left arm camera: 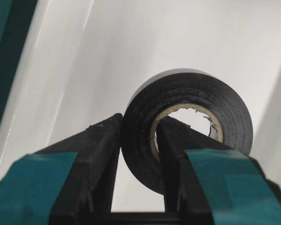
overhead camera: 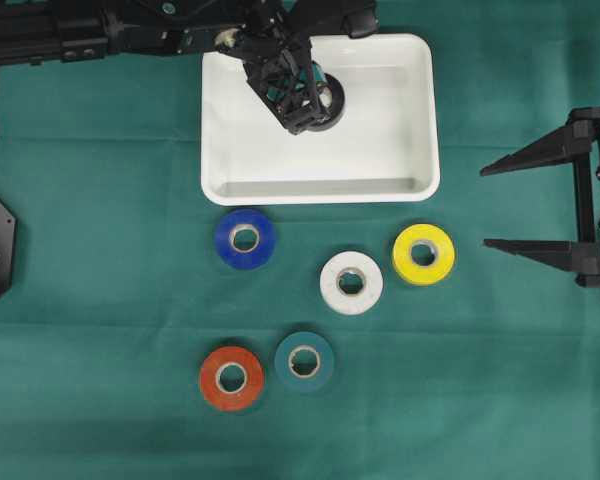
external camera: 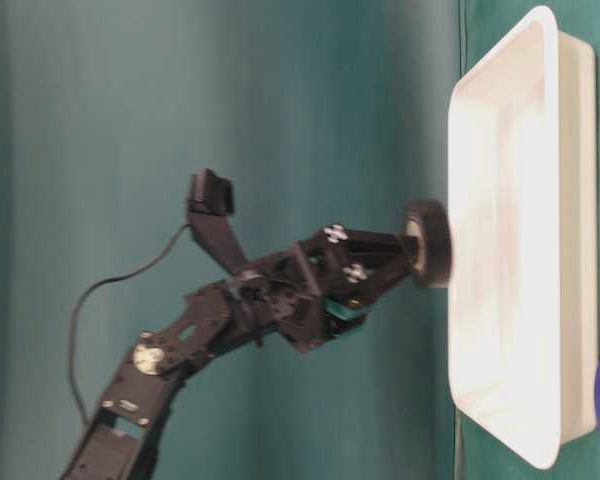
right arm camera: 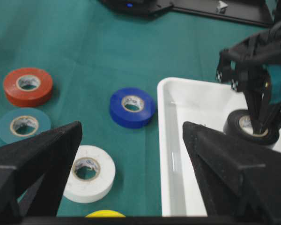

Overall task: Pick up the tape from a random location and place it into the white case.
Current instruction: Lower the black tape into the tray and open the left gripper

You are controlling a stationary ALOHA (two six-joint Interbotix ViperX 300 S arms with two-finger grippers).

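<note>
A: Left tool [overhead camera: 318, 100]?
B: Clamped on the black tape [left arm camera: 187, 126], one finger [left arm camera: 178, 150] through the core, the other on the outer wall. Roll is over the white case [overhead camera: 320, 185], inside the rim; touching the floor or not, cannot tell.

A: Right tool [overhead camera: 505, 205]?
B: Jaws wide apart, nothing in them, off to the right of the case above the green tabletop [overhead camera: 100, 250].

A: Other rolls?
B: All flat on the tabletop below the case: blue [overhead camera: 245, 238], white [overhead camera: 351, 282], yellow [overhead camera: 423, 253], red [overhead camera: 231, 378], teal [overhead camera: 304, 361]. Red and teal just beside each other.
</note>
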